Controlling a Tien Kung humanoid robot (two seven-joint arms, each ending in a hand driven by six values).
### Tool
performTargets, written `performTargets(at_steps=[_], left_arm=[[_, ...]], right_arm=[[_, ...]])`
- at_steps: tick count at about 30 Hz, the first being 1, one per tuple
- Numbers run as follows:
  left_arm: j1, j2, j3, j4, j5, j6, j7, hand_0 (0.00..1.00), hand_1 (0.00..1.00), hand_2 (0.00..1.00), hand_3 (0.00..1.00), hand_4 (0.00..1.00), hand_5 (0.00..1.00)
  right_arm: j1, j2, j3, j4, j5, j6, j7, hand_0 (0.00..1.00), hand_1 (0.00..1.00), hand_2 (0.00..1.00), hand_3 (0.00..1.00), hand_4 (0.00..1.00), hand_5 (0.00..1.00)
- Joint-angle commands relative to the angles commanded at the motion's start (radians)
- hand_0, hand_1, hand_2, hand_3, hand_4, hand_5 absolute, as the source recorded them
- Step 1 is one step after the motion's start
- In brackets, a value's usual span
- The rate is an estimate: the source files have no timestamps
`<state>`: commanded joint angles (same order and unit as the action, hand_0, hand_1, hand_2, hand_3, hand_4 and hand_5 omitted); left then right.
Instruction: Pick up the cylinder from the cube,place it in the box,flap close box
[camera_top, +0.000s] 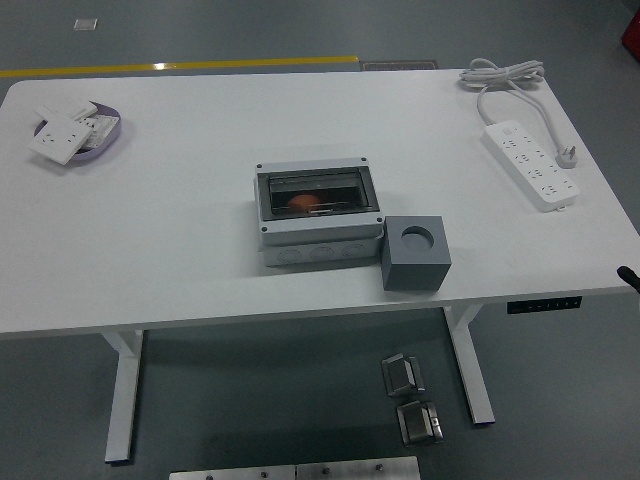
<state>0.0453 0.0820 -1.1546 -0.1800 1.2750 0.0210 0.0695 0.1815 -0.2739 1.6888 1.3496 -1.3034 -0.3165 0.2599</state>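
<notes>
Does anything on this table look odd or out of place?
Nothing is spilled or damaged. The grey cube has an empty round hole on top, and an orange object lies behind the grey box's see-through flap.

The place looked like a lab or industrial test hall: a white height-adjustable table (200, 230) stood on a bare grey concrete floor (250, 30) marked with a yellow line (180, 66) at 12 o'clock, with small metal parts (410, 398) lying on the floor at 5 o'clock.
</notes>
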Motion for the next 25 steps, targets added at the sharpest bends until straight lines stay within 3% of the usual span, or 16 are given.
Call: performTargets(at_steps=[25], left_arm=[[0.001,0.002,-0.004,0.0,0.004,-0.007,0.006,0.596,0.621,0.568,0.603,0.639,0.291]], right_arm=[[0.003,0.0,-0.005,-0.001,-0.011,-0.004,-0.005,0.742,0.716,0.725,0.701,0.79,0.361]])
